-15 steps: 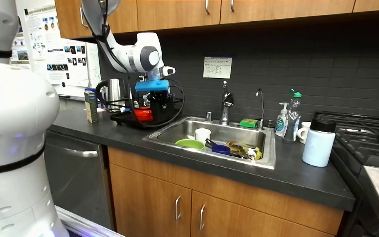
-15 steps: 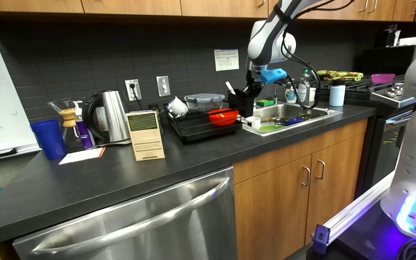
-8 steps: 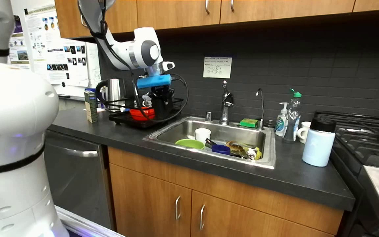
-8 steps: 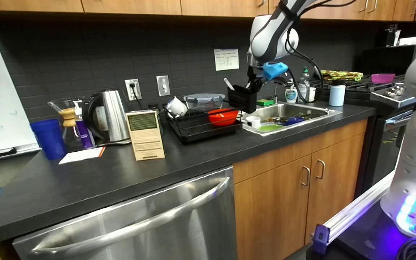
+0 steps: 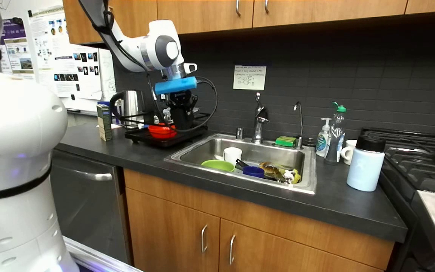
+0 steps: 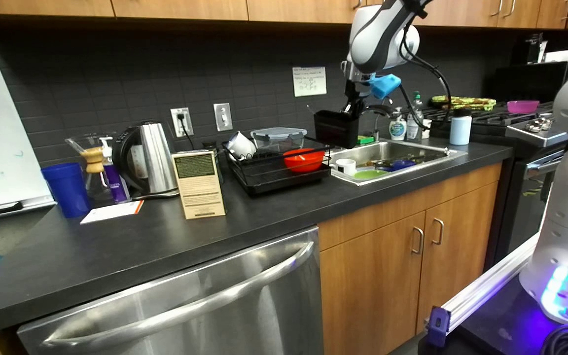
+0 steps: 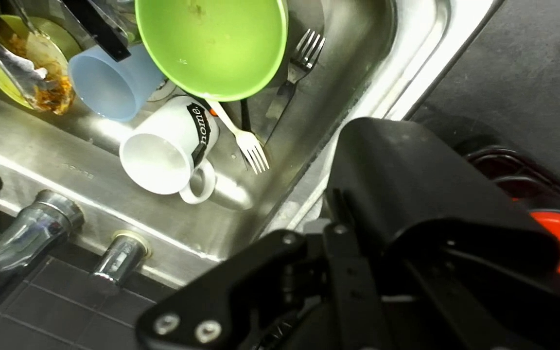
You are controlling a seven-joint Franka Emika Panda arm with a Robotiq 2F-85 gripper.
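Observation:
My gripper is shut on the wall of a black utensil caddy, a deep box with rounded corners. In both exterior views the caddy hangs raised by the sink-side end of the black dish rack. It looks slightly tilted. A thin handle tip shows above its rim; the rest of its contents is hidden. In the wrist view the caddy fills the right side, with one finger along its outside and the other mostly in shadow. An orange-red bowl sits in the rack, close to the caddy.
The steel sink holds a green bowl, a white mug, a blue cup and forks. A faucet stands behind it. The rack also bears a clear container and a cup. A kettle stands beyond.
The arm has risen, lifting the caddy with it. In an exterior view the caddy has shifted toward the sink side and tipped, and the white handle in it shows less.

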